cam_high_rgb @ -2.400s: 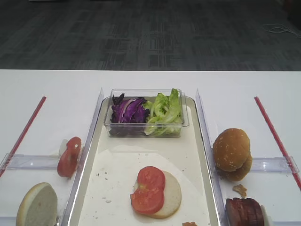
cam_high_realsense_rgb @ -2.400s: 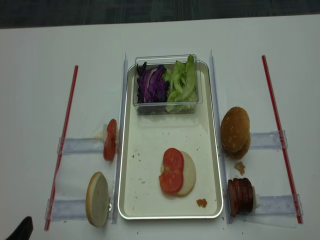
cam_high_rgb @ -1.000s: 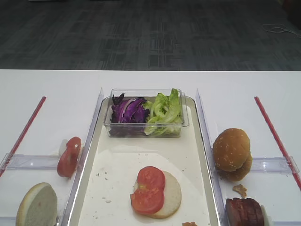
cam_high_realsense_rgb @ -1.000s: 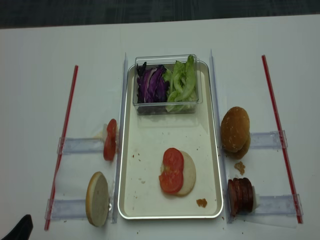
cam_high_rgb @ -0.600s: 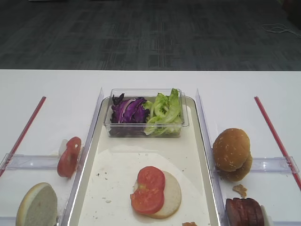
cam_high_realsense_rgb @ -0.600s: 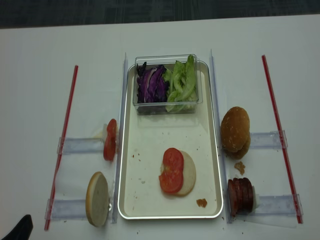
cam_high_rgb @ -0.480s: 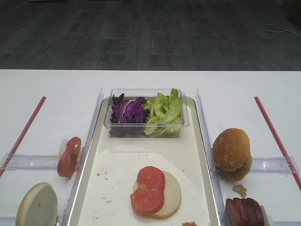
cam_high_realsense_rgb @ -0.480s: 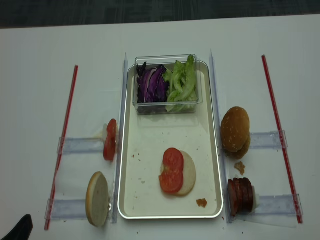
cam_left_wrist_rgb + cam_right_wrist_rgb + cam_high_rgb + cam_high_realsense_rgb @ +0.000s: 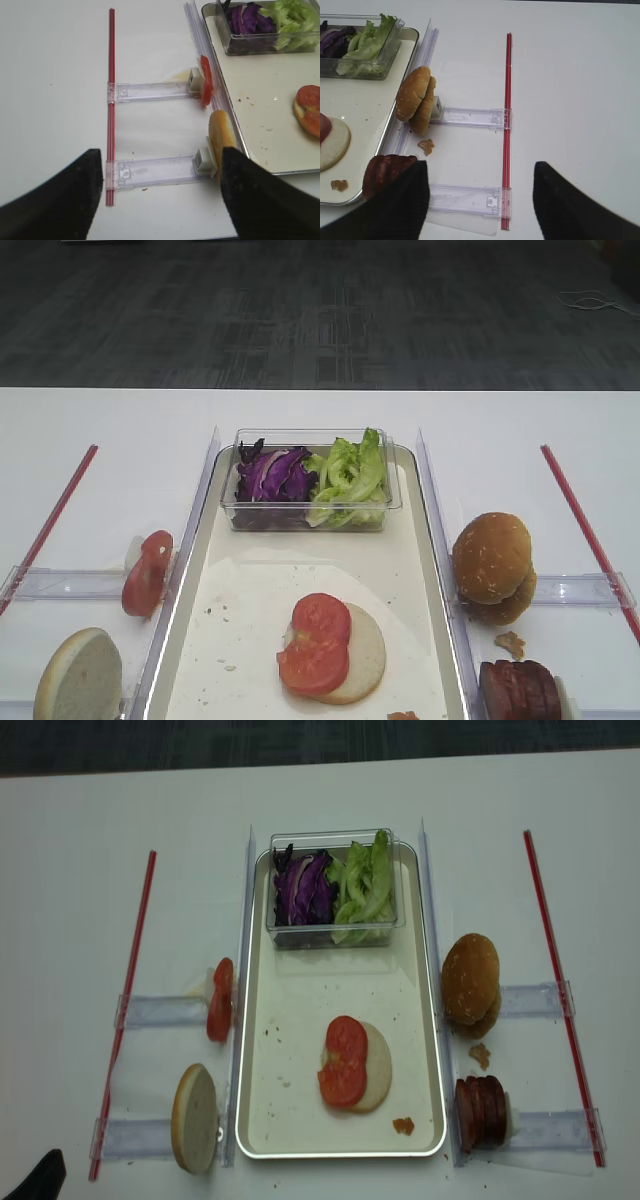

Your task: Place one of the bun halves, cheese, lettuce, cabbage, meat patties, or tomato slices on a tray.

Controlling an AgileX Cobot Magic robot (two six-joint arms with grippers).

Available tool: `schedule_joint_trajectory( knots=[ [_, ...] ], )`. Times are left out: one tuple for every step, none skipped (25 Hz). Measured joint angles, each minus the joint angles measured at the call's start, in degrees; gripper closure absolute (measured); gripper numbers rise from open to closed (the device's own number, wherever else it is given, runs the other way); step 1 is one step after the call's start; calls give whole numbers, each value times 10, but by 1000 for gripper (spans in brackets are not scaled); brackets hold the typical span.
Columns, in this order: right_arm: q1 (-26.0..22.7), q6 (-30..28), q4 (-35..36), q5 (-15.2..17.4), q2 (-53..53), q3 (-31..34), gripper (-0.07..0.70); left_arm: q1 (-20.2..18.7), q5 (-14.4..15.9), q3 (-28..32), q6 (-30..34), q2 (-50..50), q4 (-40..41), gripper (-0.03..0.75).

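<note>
— Looking at the tray (image 9: 290, 1115): cream-white, rounded corners, greyish raised rim, some crumbs and smears on the floor. Lying flat on it, toward the near end, one bun half (image 9: 374, 1067) with pale cut face, and two tomato slices (image 9: 343, 1061) overlapping on top of it.

— And at the far end?

— Standing on the tray, a small clear plastic box (image 9: 331, 888); purple cabbage (image 9: 303, 890) in its left part, green ruffled lettuce (image 9: 364, 888) in its right part, touching each other.

— Outside the tray?

— On the left, upright in clear holders: red tomato slices (image 9: 146, 573), and nearer, one bun half (image 9: 79, 679) with pale face. On the right: two golden seeded bun domes (image 9: 417, 99) leaning together, and dark reddish-brown meat patties (image 9: 481, 1111) standing on edge, just beside the tray rim.

— The pincers?

— Left gripper (image 9: 162, 192): fingers wide apart, hovering short of the left holders, holding nothing. Right gripper (image 9: 478, 192): also spread wide, nothing between, held back short of the right holders.
</note>
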Motion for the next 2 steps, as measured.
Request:
schedule_joint_trajectory(
  knots=[
    [0, 0, 0, 0, 0, 0, 164, 0, 0, 0, 0, 0, 0, 247],
    [0, 0, 0, 0, 0, 0, 164, 0, 0, 0, 0, 0, 0, 247]
  ],
)
